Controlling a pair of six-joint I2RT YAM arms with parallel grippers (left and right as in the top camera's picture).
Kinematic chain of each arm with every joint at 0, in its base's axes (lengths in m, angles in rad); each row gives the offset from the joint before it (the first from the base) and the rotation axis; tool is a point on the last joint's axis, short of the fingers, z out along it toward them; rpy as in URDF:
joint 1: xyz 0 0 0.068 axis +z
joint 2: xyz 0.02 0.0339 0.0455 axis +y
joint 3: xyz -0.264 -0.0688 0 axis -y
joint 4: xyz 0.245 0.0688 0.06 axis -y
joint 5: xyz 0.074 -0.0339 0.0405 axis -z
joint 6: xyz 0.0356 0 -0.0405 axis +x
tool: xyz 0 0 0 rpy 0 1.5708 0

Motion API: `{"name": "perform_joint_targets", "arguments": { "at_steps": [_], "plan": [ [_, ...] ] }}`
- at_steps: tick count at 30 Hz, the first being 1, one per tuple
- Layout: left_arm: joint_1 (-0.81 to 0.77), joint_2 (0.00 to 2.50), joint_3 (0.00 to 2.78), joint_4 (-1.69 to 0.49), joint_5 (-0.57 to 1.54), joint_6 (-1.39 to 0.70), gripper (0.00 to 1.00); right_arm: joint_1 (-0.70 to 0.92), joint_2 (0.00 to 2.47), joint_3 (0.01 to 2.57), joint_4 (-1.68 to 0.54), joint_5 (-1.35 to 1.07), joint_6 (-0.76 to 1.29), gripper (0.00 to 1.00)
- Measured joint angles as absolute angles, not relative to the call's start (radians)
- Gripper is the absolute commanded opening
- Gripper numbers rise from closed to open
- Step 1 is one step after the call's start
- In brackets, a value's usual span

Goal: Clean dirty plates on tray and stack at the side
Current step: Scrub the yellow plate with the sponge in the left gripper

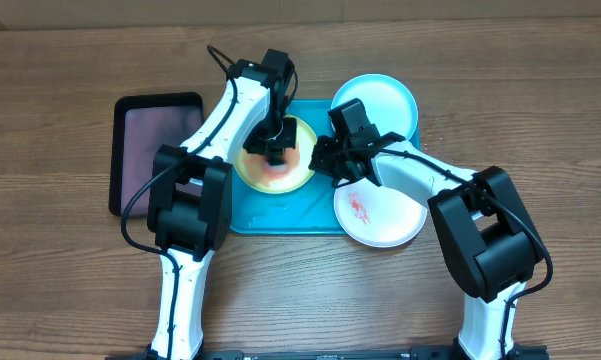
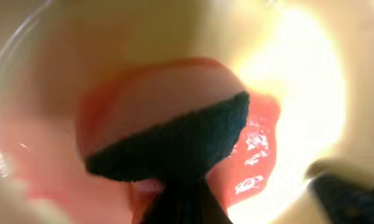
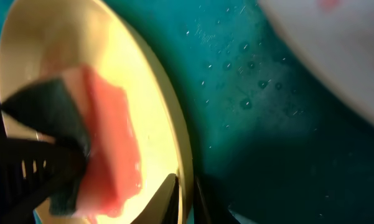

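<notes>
Spanning the overhead view, a brown wood-grain surface (image 1: 60, 280) is shown, with a paler strip visible beyond its far edge. A black tray (image 1: 158, 150) with a pinkish-brown inside is seen at the left, apart from the other items. The turquoise tray (image 1: 280, 212) is placed at the centre, just beside it. The yellow-green plate (image 1: 255, 170) is carried inside the turquoise tray, towards its far left part. The light blue plate (image 1: 385, 100) is seen at the tray's far right corner, and the white plate (image 1: 390, 222), marked with a red smear (image 1: 358, 205), overlaps the tray's near right edge.

The left arm (image 1: 220, 115) is extended from the near edge, arched over the tray's left side and bent downwards, so that the left pincer (image 1: 278, 152) is held over the yellow-green plate. It is clamped on a dark pad (image 2: 174, 143), which is pressed against the plate's inside amid red-orange sauce (image 2: 255, 155).

The right arm (image 1: 420, 175) is angled in low across the white plate from the right. The right pincer (image 1: 325, 160) is set at the yellow-green plate's right rim; in the right wrist view its two fingers (image 3: 169, 193) are closed on either side of that rim, and the plate appears slightly tilted.
</notes>
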State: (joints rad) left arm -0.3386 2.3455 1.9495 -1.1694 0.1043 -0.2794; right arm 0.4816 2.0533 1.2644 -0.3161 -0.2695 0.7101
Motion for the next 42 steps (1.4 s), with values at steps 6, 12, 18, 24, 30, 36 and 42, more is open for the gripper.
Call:
{"name": "perform_joint_targets", "arguments": {
  "at_steps": [6,12,18,24,30,36,42],
  "plan": [
    [-0.340,2.346,1.950,-1.062,0.046,-0.323,0.04,0.479,2.053,1.264,-0.313,-0.263,0.714,0.11],
    [-0.365,2.346,1.952,-1.162,-0.190,-0.540,0.04,0.482,2.053,1.264,-0.310,-0.274,0.714,0.11],
    [-0.356,2.346,1.951,-1.314,-0.271,-0.632,0.04,0.486,2.054,1.264,-0.313,-0.282,0.713,0.11],
    [-0.345,2.346,1.951,-1.336,-0.094,-0.455,0.04,0.486,2.054,1.264,-0.315,-0.281,0.713,0.11],
    [-0.340,2.346,1.951,-1.284,0.121,-0.250,0.04,0.486,2.054,1.264,-0.316,-0.281,0.713,0.11],
    [-0.340,2.346,1.951,-1.147,0.123,-0.303,0.04,0.484,2.053,1.264,-0.315,-0.277,0.713,0.11],
    [-0.361,2.346,1.958,-1.194,-0.067,-0.525,0.04,0.485,2.054,1.264,-0.314,-0.284,0.713,0.11]
  ]
}}
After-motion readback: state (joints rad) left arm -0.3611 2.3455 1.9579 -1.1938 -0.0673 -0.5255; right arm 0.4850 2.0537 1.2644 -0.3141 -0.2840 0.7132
